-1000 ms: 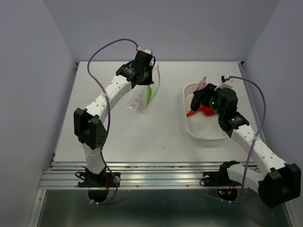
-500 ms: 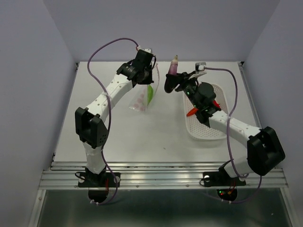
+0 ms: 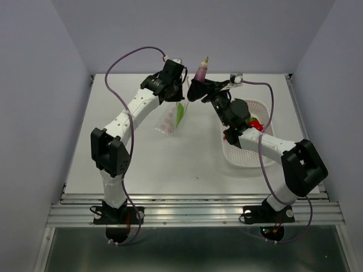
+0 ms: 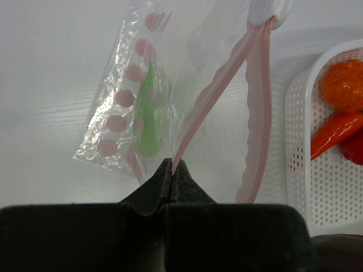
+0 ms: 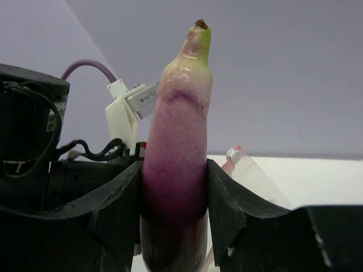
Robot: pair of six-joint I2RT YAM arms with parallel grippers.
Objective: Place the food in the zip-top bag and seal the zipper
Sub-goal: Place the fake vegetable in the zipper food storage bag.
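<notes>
I see the clear pink-dotted plastic zip-top bag [image 3: 169, 118] at upper centre, a green toy pod [image 4: 148, 122] inside. My left tool [image 4: 172, 170] is pinched closed on its pink zipper strip [image 4: 211, 90]. My right tool [image 5: 174, 192] clamps the purple toy eggplant [image 5: 178, 136] upright beside it. To the right, the white perforated basket [image 4: 296, 170] holds an orange round fruit [image 4: 343, 85], a carrot [image 4: 336, 134] and a red pepper [image 4: 355, 148].

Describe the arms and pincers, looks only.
Both match. The left arm and right arm have white tube links between boxy black joint housings. A thin purple left cable and right cable loop loosely outside them. The left pincer and right pincer are matte black, with two fingers tapering toward the tips. No markings are legible.
</notes>
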